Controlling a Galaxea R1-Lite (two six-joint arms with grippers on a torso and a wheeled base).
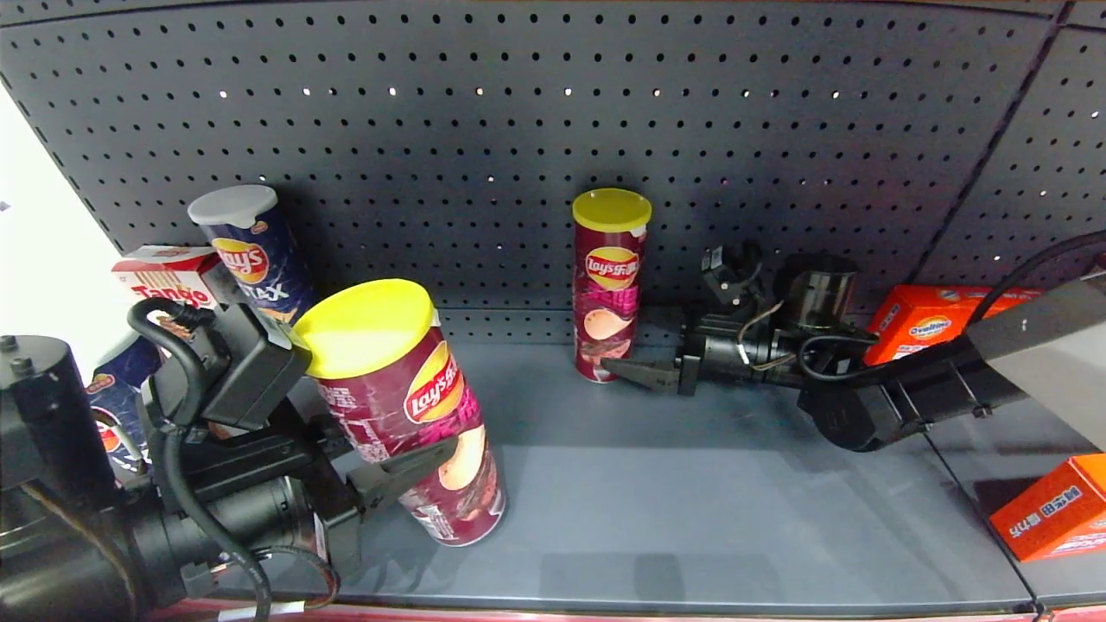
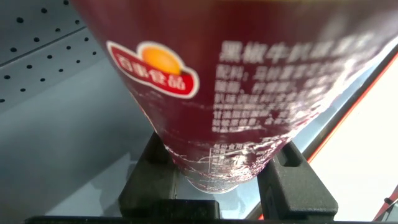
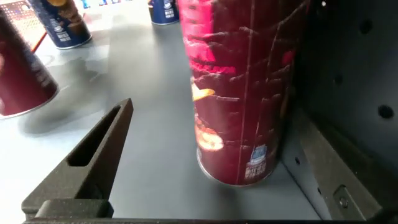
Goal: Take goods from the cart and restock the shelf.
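Note:
A maroon chips can with a yellow lid (image 1: 406, 406) leans tilted over the front left of the grey shelf (image 1: 691, 501). My left gripper (image 1: 406, 466) is shut on its lower body, and the left wrist view shows the can (image 2: 236, 81) squeezed between both fingers (image 2: 292, 177). A second maroon can (image 1: 609, 285) stands upright by the pegboard back wall. My right gripper (image 1: 622, 361) is open at its base, and the can (image 3: 242, 93) stands between the spread fingers (image 3: 93, 155), close to the far one.
A blue chips can (image 1: 251, 250), a red-and-white box (image 1: 173, 281) and another blue can (image 1: 112, 406) crowd the shelf's left end. Orange boxes (image 1: 933, 324) (image 1: 1054, 510) lie on the right. Bare shelf floor stretches between the two maroon cans.

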